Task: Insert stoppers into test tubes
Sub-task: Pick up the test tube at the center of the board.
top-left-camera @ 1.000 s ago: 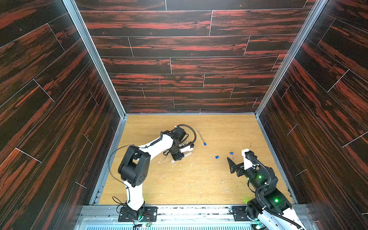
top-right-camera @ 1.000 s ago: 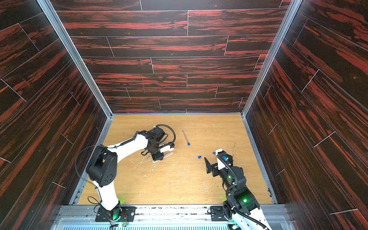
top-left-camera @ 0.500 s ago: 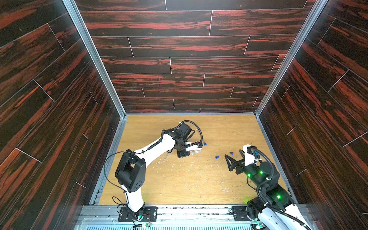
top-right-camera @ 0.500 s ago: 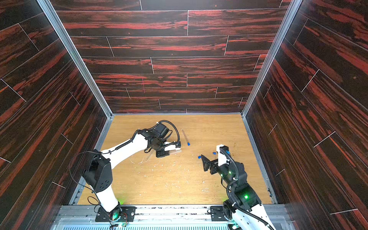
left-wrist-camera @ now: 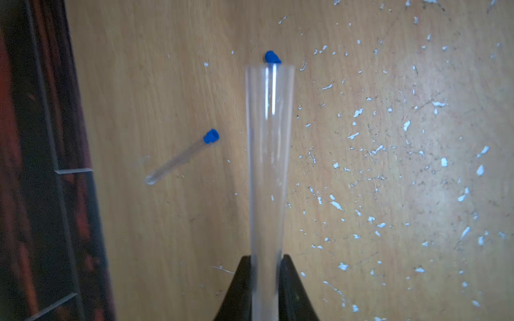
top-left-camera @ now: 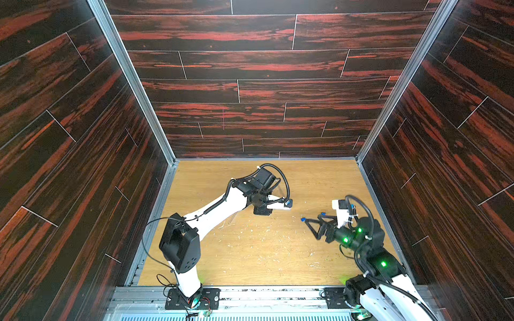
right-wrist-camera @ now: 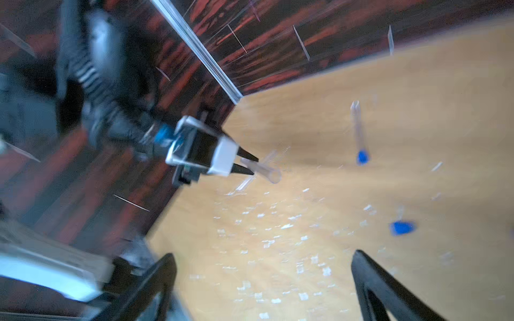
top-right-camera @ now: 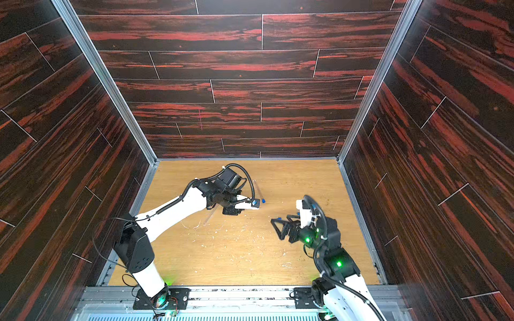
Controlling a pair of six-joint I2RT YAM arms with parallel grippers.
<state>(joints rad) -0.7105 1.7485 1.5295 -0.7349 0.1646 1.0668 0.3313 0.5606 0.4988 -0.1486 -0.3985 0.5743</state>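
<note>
Left claw clamped on clear round held tube, mouth open. Capped tube flat on desk, beside claw. Third tube behind it. 2 loose blue stoppers near spread, empty right claw.

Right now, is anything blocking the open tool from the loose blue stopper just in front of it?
No, nothing visible does. The right tool is open, and the stopper lies on the table just ahead of it, with only pale specks scattered nearby.
</note>
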